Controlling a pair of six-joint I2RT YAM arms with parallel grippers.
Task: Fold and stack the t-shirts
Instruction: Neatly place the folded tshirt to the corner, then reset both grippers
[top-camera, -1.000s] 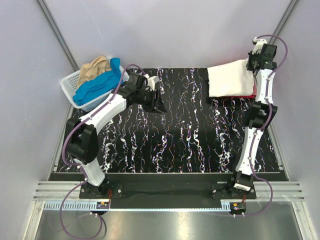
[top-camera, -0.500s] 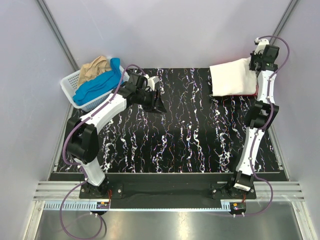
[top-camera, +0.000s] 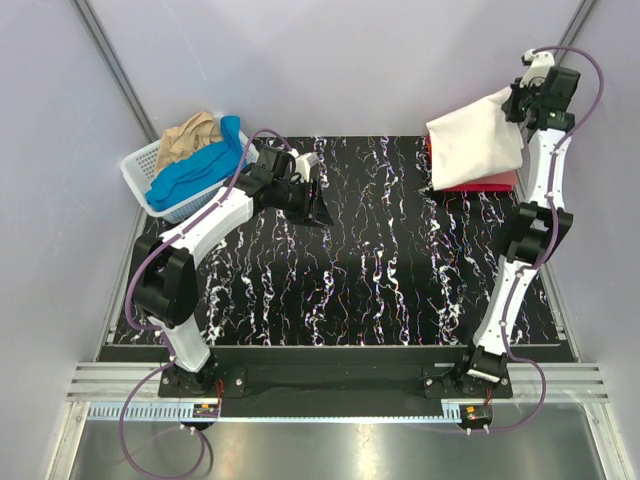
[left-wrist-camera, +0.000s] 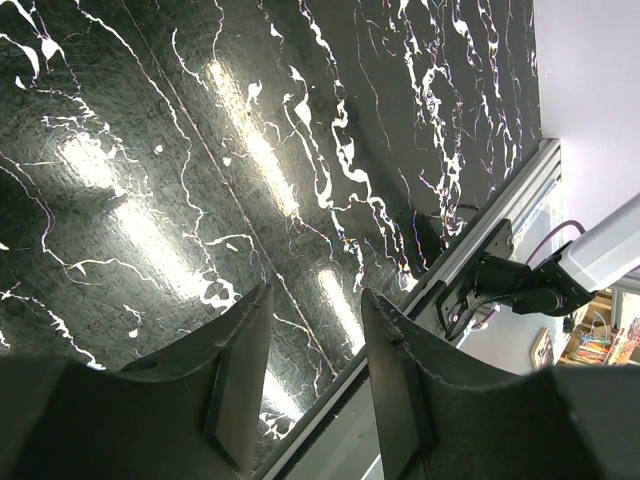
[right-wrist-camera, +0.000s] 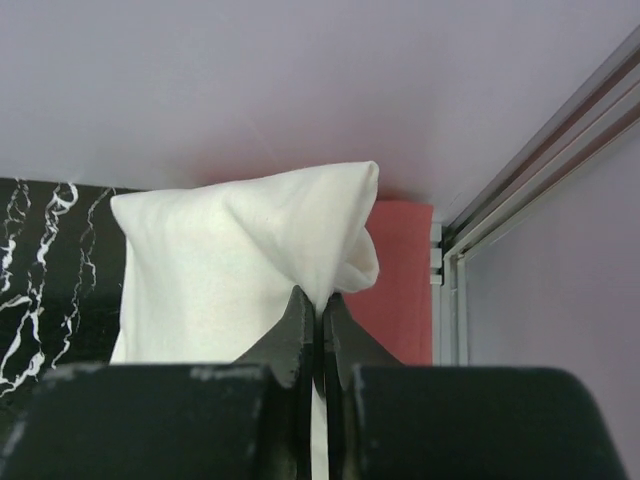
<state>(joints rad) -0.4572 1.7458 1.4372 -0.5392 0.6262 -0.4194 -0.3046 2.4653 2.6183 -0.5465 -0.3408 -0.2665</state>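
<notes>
**Two-arm workcell seen from above, with wrist close-ups**

At the far-left corner, a white lattice basket (top-camera: 140, 172) holds a tan t-shirt (top-camera: 190, 138) and a blue t-shirt (top-camera: 200, 168). Both are crumpled, and the blue one spills over the rim towards the arm. Just right of the basket, the left gripper (top-camera: 319, 206) hangs above the black, white-veined table (top-camera: 380, 270). In the left wrist view its fingers (left-wrist-camera: 240, 375) stand spread with bare tabletop between them, and the left gripper (left-wrist-camera: 314, 300) holds nothing.

At the far-right corner, the right arm reaches high. The right gripper (top-camera: 518, 104) pinches a bunched corner of the white t-shirt (top-camera: 468, 148), so the cloth hangs slanted from that point, its lower-left part overlapping the red t-shirt (top-camera: 488, 183). The red t-shirt lies flat on the table at the back edge, and only a strip of it shows below and beside the white cloth.

In the right wrist view the right gripper (right-wrist-camera: 318, 318) has its jaws pressed together on a fold of the white t-shirt (right-wrist-camera: 220, 270). The red t-shirt (right-wrist-camera: 402, 275) shows behind it, against the wall (right-wrist-camera: 250, 80).
</notes>
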